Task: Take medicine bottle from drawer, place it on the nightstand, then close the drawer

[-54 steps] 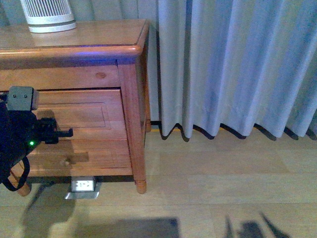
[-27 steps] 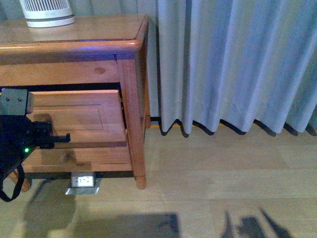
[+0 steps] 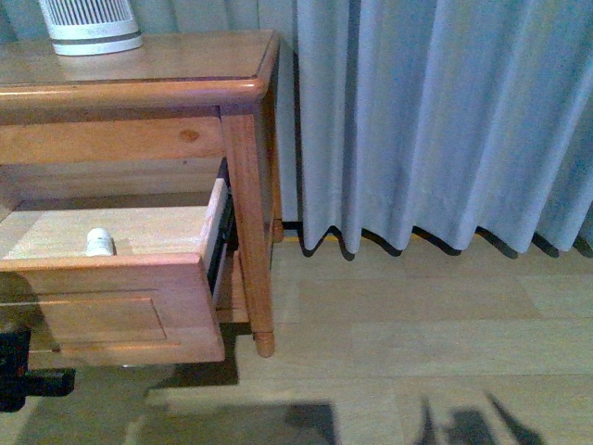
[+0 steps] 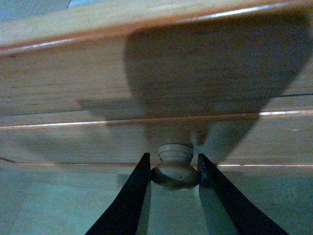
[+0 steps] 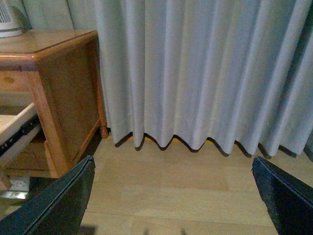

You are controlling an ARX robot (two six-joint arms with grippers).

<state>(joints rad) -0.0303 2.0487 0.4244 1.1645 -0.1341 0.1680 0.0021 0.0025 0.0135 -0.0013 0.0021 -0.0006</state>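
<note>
The drawer [image 3: 111,311] of the honey-brown nightstand [image 3: 185,88] stands pulled far out, showing its pale wood inside. A small white medicine bottle [image 3: 99,242] stands upright inside, close behind the drawer front. My left gripper [image 4: 174,172] is shut on the round drawer knob [image 4: 174,164], one dark finger on each side. In the front view only a dark part of the left arm [image 3: 23,378] shows under the drawer front. My right gripper [image 5: 173,200] hangs open over bare floor, right of the nightstand, holding nothing.
A white ribbed appliance [image 3: 90,26] stands on the nightstand top at the back left. Grey-blue curtains [image 3: 435,120] hang right of the nightstand down to the light wood floor [image 3: 398,343]. The open drawer's metal slide rail [image 5: 19,134] shows at its side.
The drawer has slid out toward me, uncovering the medicine bottle. My left arm drew back with the knob and dropped to the picture's lower left corner.
</note>
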